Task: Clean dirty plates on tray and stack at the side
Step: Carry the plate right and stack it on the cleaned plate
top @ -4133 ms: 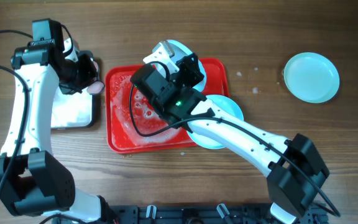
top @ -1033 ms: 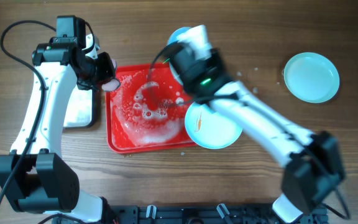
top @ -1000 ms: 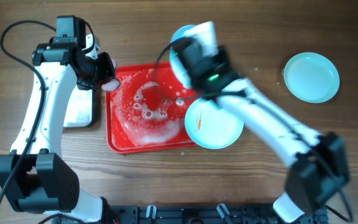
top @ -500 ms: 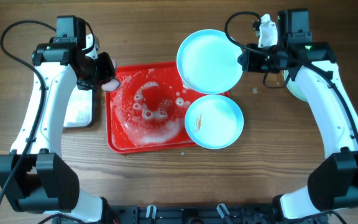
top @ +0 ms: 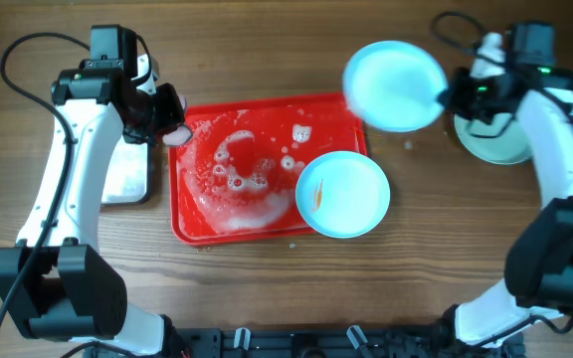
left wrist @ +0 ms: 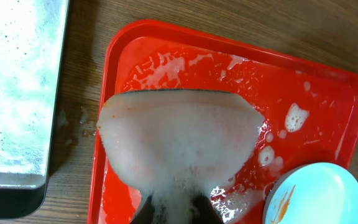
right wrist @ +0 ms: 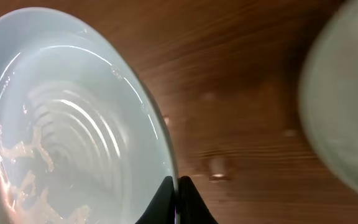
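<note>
left gripper point(top: 162, 114): clamped on a sudsy sponge point(left wrist: 179, 143), hanging over the tray's 10 o'clock corner. In the left wrist view the foam hides most of the fingers.
right gripper point(top: 448, 97): pinched on the rim of the held plate point(top: 394, 87), lifted off the table point(top: 267, 50). The right wrist view shows both fingers closed right on the plate's edge.
held plate: up in the air at about 2 o'clock from the tray, just past its corner and tilted. The wrist cam shows pale streaks on its inner face, maybe suds, maybe leftover smear; too blurry to call.
smeared plate point(top: 343, 194): flat on the tray's 4 o'clock corner, hanging out over the rim, orange smear on its left side.
third plate point(top: 485, 149): on the table at 3 o'clock, well apart from the tray, partly under the right arm.
tray point(top: 267, 109): red, middle of the table, white suds pooled over its left half.
pan point(top: 127, 179): at 9 o'clock, just beside the tray, foamy inside.
</note>
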Robot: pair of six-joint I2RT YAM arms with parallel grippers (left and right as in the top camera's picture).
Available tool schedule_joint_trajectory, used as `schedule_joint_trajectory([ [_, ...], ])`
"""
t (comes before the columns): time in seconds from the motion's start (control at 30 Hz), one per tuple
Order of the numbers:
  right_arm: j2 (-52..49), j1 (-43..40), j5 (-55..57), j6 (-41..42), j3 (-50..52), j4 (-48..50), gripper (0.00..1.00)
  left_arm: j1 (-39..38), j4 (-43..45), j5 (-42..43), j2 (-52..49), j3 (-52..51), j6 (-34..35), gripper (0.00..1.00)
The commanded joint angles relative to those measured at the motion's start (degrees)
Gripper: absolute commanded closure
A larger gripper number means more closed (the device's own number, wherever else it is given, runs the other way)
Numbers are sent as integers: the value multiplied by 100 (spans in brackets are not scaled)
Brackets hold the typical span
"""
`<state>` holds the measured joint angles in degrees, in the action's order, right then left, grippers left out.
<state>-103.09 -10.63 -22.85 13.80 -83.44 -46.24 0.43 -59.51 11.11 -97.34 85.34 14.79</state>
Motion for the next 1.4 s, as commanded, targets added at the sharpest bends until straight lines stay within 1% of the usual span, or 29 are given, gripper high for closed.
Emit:
schedule_joint_trajectory([
  [0.0, -59, -844, 459, 382, 33, 57, 96, -7, 17, -31, -17, -39, 70, 96],
  [0.07, -61, -1482, 940, 514, 33, 63, 96, -7, 15, -31, -17, -39, 72, 96],
  [0.2, -66, -2100, 1670, 1051, 33, 61, 96, -7, 15, -31, -17, -39, 70, 96],
  [0.33, -66, -2437, 2157, 1189, 90, 109, 96, -7, 15, -31, -17, -39, 70, 96],
  [0.47, -90, -2444, 2463, 1224, 487, 411, 96, -7, 15, -31, -17, -39, 70, 96],
  [0.6, -273, -2417, 2251, 1231, 907, 809, 96, -7, 15, -31, -17, -39, 72, 96],
  [0.7, -398, -2291, 1980, 1172, 1071, 1108, 96, -7, 15, -28, -17, -39, 72, 96],
  [0.8, -439, -2011, 2144, 1139, 1106, 1165, 96, -7, 13, -28, -17, -39, 72, 96],
  [0.93, -439, -1849, 2208, 1034, 1108, 1237, 95, -7, 13, -28, -17, -39, 72, 96],
  [0.97, -439, -1845, 2229, 1027, 1108, 1235, 87, -7, 13, -28, -17, -39, 72, 96],
  [1.0, -439, -1847, 2229, 1019, 1108, 1235, 71, -7, 13, -28, -17, -39, 72, 96],
  [1.03, -439, -1847, 2229, 1021, 1108, 1235, 49, -7, 13, -28, -17, -39, 72, 96],
  [1.07, -439, -1847, 2221, 1021, 1108, 1241, 37, -7, 15, -28, -17, -39, 72, 96],
  [1.1, -437, -1847, 2181, 1019, 1097, 1239, 33, -7, 15, -28, -17, -39, 72, 96],
  [1.13, -431, -1847, 2072, 1014, 1062, 1211, 32, -7, 15, -28, -17, -39, 72, 96],
  [1.23, -221, -1840, 949, 688, 511, 691, 29, -7, 13, -28, -17, -39, 72, 96],
  [1.3, 66, -1786, 428, 452, 229, 323, 29, -7, 17, -28, -17, -39, 72, 96],
  [1.37, 409, -1561, -70, 229, 103, 22, 29, -7, 20, -28, -17, -39, 72, 96],
])
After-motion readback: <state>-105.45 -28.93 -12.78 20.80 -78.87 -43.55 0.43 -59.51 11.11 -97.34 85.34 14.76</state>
